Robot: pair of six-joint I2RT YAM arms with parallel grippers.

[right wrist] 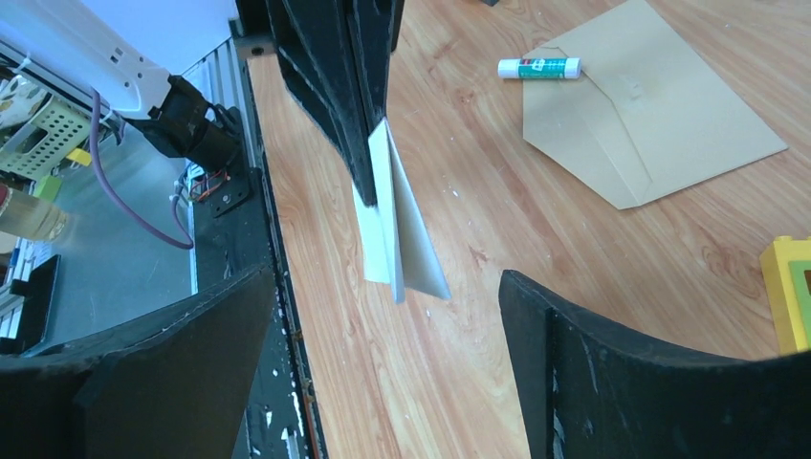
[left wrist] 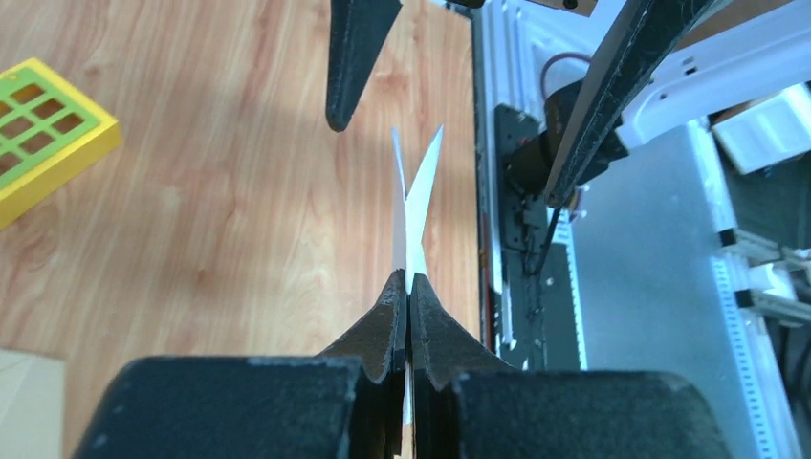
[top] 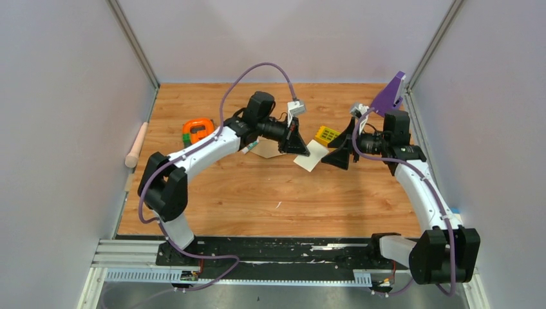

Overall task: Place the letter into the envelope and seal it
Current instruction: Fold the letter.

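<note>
The letter [top: 310, 157] is a folded white sheet, held on edge above the table with my left gripper [top: 297, 144] shut on it. In the left wrist view the fingertips [left wrist: 397, 292] pinch the letter [left wrist: 418, 215], and its two leaves splay apart beyond them. My right gripper [top: 339, 154] faces it from the right, open, with its fingers apart on either side of the sheet's free end. In the right wrist view the gripper [right wrist: 384, 287] stands wide and the letter [right wrist: 387, 225] hangs clear of both fingers. The brown envelope [right wrist: 650, 115] lies flat behind, flap open; the left arm partly covers the envelope [top: 267, 149].
A glue stick [right wrist: 538, 67] lies partly on the envelope. A yellow-green block [top: 327, 134] sits behind the grippers. At the back left are an orange-green object [top: 197, 131] and a wooden pin [top: 136, 145]. A purple piece [top: 388, 94] leans at the back right wall.
</note>
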